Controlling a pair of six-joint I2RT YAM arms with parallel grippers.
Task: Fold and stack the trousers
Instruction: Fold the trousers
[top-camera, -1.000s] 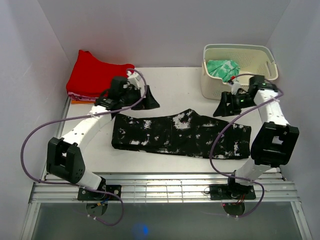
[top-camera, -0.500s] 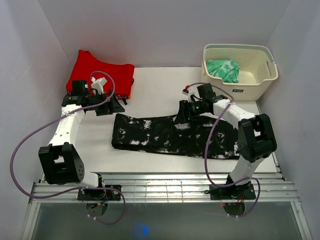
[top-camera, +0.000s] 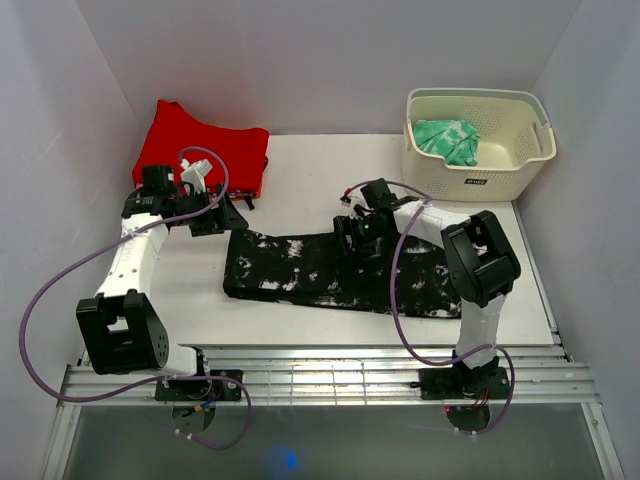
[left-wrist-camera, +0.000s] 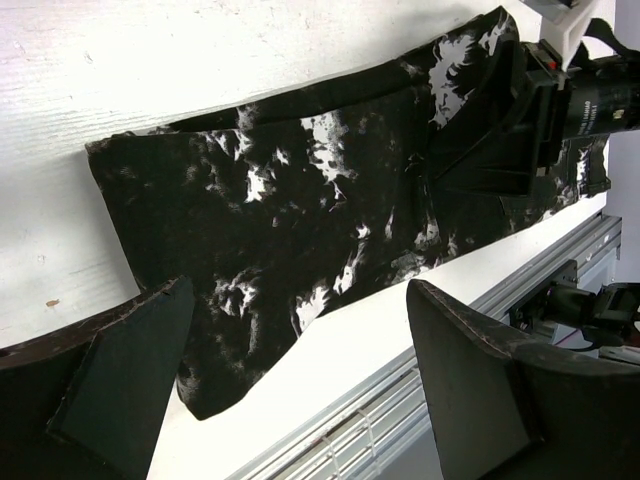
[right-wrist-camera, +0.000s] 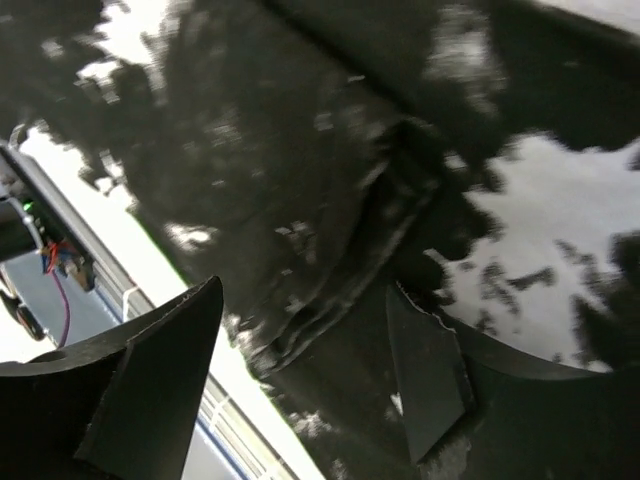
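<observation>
The trousers (top-camera: 300, 272), black with white splatter, lie flat and lengthwise across the table. My left gripper (top-camera: 216, 213) hangs open just off their upper left corner, holding nothing. In the left wrist view the trousers (left-wrist-camera: 300, 190) stretch beyond its wide-spread fingers (left-wrist-camera: 130, 375). My right gripper (top-camera: 350, 233) is low over the middle of the trousers' far edge. Its jaws stand open in the right wrist view, with a ridge of the trousers' cloth (right-wrist-camera: 350, 250) between and below the fingertips (right-wrist-camera: 425, 370). I cannot tell whether they touch the cloth.
A folded red garment (top-camera: 200, 150) lies at the back left. A cream basket (top-camera: 480, 180) with green patterned cloth (top-camera: 447, 138) in it stands at the back right. A slatted metal rail (top-camera: 320, 375) runs along the near table edge.
The right arm has swung left from beside the basket to the middle of the trousers. The left arm has pulled back toward the left wall, to the trousers' left corner.
</observation>
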